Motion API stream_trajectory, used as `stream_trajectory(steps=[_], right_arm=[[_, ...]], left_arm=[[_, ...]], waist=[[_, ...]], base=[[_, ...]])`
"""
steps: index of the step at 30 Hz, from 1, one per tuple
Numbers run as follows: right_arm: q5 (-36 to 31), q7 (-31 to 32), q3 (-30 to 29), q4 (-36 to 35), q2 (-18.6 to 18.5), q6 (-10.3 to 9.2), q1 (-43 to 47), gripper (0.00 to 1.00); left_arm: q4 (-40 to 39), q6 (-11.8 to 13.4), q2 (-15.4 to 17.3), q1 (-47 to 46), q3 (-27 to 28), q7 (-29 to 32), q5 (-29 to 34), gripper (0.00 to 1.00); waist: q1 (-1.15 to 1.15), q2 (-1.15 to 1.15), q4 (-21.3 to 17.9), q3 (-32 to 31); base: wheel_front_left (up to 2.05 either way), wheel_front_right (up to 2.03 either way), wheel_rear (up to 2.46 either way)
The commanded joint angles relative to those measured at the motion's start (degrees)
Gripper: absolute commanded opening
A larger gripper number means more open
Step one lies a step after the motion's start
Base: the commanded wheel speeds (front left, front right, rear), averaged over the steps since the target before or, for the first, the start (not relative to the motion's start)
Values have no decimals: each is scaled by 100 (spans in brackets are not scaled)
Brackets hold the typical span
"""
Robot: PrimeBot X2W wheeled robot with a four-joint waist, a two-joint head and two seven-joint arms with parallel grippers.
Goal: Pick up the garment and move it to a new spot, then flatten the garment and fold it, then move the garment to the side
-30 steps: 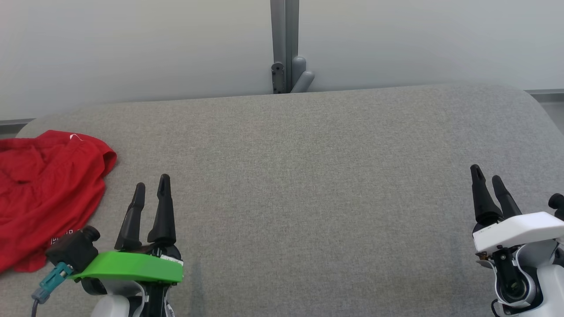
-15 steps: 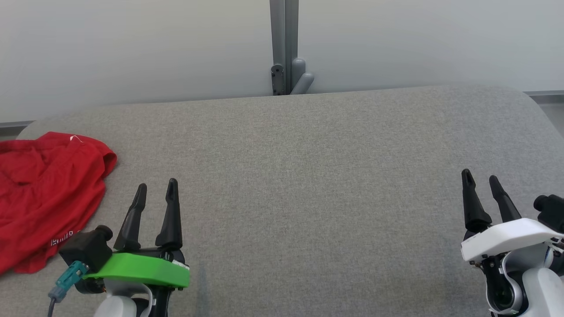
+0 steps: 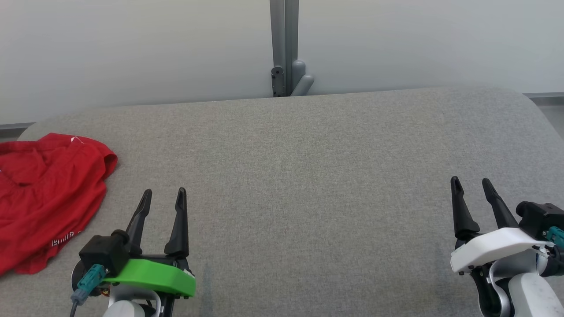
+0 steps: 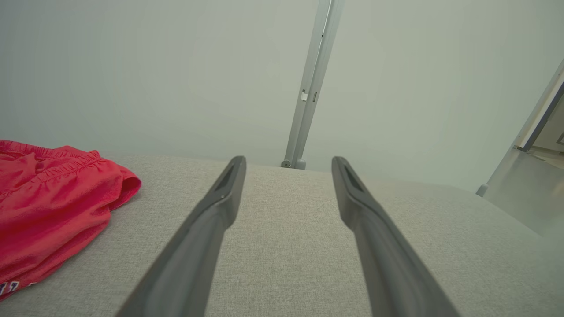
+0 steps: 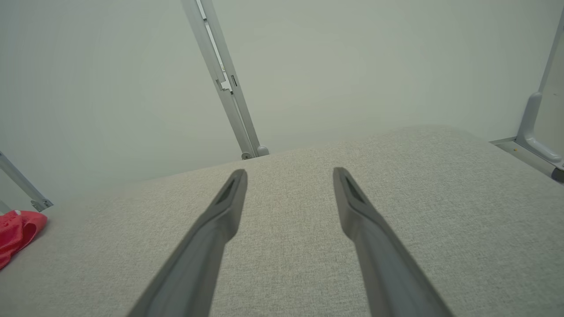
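As the red shorts (image 3: 48, 198) lie crumpled left of the left gripper (image 3: 163, 197), well apart from the right gripper (image 3: 470, 185), you should reach leftward with the nearer one; both jaws stand spread, empty.

Grey padded surface (image 3: 308, 176): bare fabric all the way from the left gripper (image 3: 164, 191) to the right gripper (image 3: 470, 180), so there's a wide lane through the middle. Both sets of jaws are spread. One obstacle: red shorts (image 3: 48, 193), crumpled at the far-left edge, near the left gripper but not touching. The rear is bounded by a pale wall (image 3: 132, 48), with a grey post (image 3: 284, 44) at mid back edge.
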Motion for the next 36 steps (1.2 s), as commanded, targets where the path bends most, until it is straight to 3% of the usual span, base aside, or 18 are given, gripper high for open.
stream_trajectory(steps=[1, 12, 36], right_arm=[[-175, -95, 26, -30, -23, 3, 5, 100], [-731, -356, 46, 41, 30, 2, 94, 100], [-1301, -751, 47, 276, 115, 3, 181, 100]], left_arm=[[-29, 45, 54, 28, 0, -38, 175, 100], [94, 103, 84, 78, -46, -95, 729, 100], [516, 221, 111, -18, -75, -131, 1457, 100]], waist=[[0, 0, 2, -3], [0, 0, 12, -36], [0, 0, 7, -104]], base=[[0, 0, 0], [0, 0, 0], [0, 0, 0]])
